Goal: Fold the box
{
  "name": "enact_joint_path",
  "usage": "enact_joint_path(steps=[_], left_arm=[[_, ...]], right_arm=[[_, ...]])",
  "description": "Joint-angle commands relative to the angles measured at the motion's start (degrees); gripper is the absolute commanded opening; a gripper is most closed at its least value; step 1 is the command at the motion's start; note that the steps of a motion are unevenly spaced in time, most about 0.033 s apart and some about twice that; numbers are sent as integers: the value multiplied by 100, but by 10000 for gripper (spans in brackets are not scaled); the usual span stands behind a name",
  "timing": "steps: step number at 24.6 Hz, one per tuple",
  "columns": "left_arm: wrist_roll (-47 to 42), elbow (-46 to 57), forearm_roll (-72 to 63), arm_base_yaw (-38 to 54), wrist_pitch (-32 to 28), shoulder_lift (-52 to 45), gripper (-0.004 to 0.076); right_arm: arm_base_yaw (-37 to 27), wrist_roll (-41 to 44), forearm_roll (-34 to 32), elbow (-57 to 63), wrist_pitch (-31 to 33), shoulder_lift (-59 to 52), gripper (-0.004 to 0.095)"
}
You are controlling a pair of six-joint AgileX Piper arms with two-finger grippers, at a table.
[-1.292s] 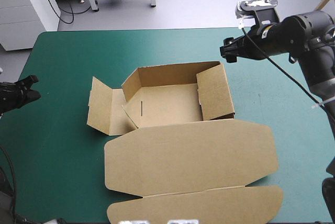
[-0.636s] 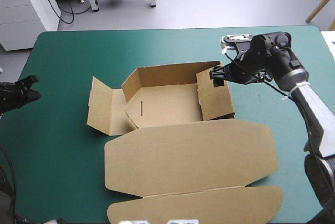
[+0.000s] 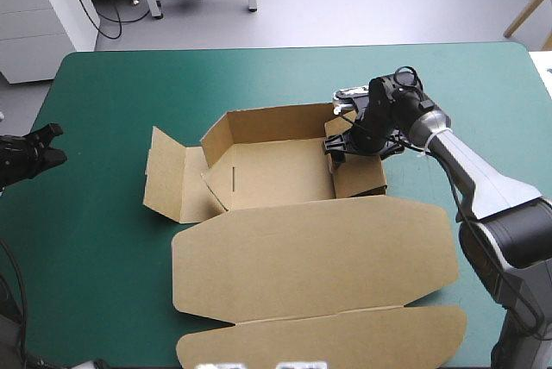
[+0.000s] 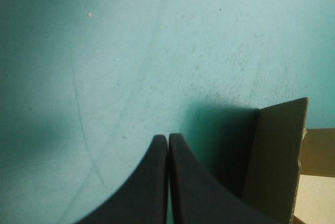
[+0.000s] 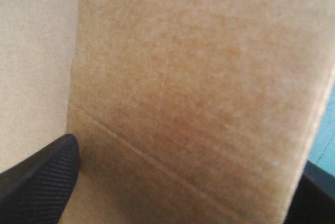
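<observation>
The brown box [image 3: 280, 171] lies mid-table as an open tray. Its back wall is raised, its right wall panel [image 3: 358, 162] stands up, and its left flap [image 3: 172, 175] lies spread on the cover. The lid [image 3: 315, 257] rests flat toward the front. My right gripper [image 3: 343, 138] is at the far end of the right wall, open, with that brown panel [image 5: 199, 77] between its fingers [image 5: 42, 179]. My left gripper [image 3: 39, 155] is shut, low over the cover near the table's left edge, away from the box. The left wrist view shows its joined gripper [image 4: 168, 145] and the left flap's edge [image 4: 277, 156] ahead.
The lid's front flap [image 3: 328, 339] reaches the table's near edge. The teal-green cover [image 3: 103, 93] runs bare between the left gripper and the box, and again to the right of the box [image 3: 483, 110].
My right arm has come down and leftward from beyond the box's far right corner to the right wall, which now sits between its fingers. The left arm and the box have not moved.
</observation>
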Motion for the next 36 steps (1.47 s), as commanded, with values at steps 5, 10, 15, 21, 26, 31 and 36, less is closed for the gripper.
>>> enact_joint_path(steps=[5, 10, 15, 21, 26, 31, 36], left_arm=[[-46, -145, -265, 6, 1, -237, -10], [-46, -145, -178, 6, 1, -226, -10], [423, -145, -213, 6, 192, -226, -10], [738, -145, -284, 6, 326, -226, -10], [738, -145, -456, 6, 236, -226, -10], [465, -145, -788, 6, 246, -226, -9], [557, -145, -954, 6, 335, -226, 48]], right_arm=[[-34, 75, -243, -128, 91, -295, 695], [-34, 127, -492, -128, 117, -295, 115], [-34, -7, -512, -140, 161, -429, -19], [-309, -565, -219, -754, 89, -1137, -19], [-658, -973, 305, -1157, 124, -1724, -19], [-721, -1193, 431, -1170, -39, -1923, -19], [-721, -1206, 445, -1170, -108, -1897, -19]])
